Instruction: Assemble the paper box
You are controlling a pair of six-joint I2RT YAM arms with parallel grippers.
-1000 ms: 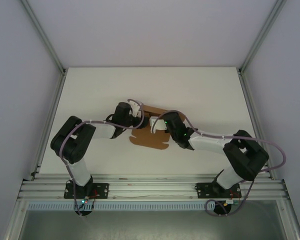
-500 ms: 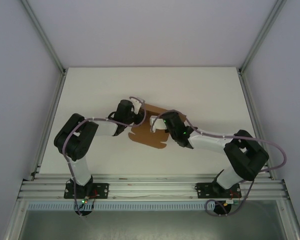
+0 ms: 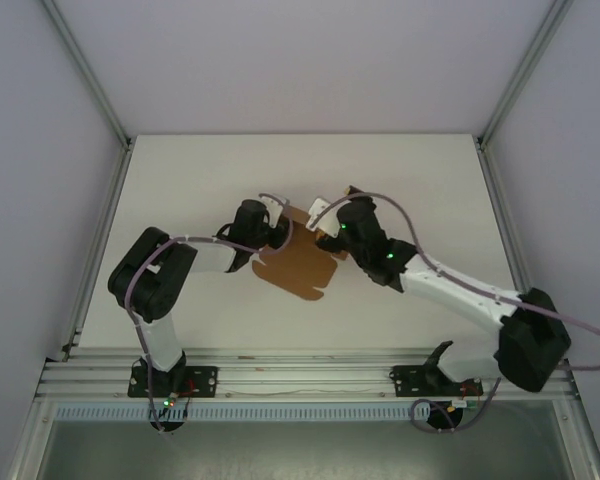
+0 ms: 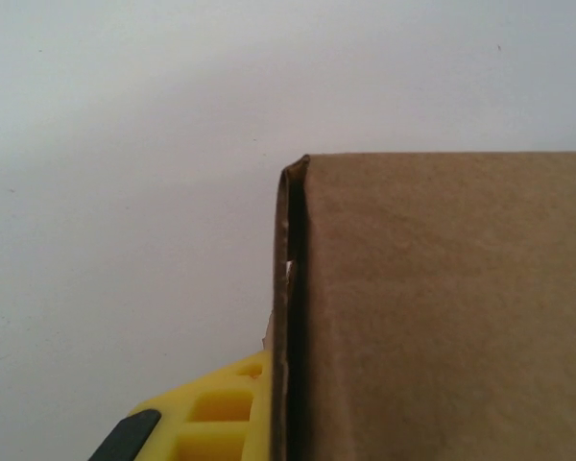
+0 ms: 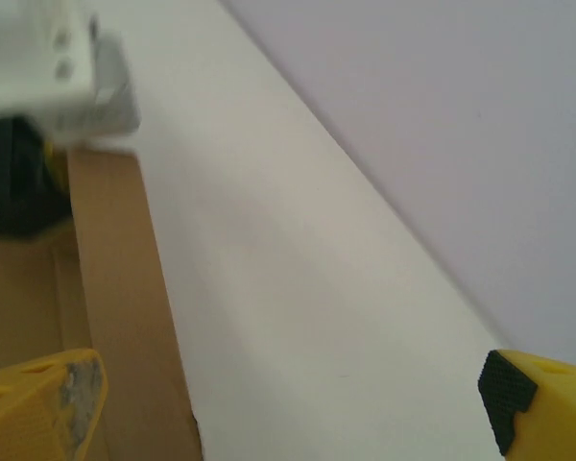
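Paper box (image 3: 298,266) lies mid on the table (image 3: 410,180) between my arms, left gripper (image 3: 279,230) against its folded left edge, clamp state can't tell, right gripper (image 3: 325,218) spread wide at its far corner, holding nothing.

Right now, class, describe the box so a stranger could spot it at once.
Start at the white table. Near its middle, between the left arm and right arm, is the box: a brown cardboard sheet with notched edges, the only brown thing there.
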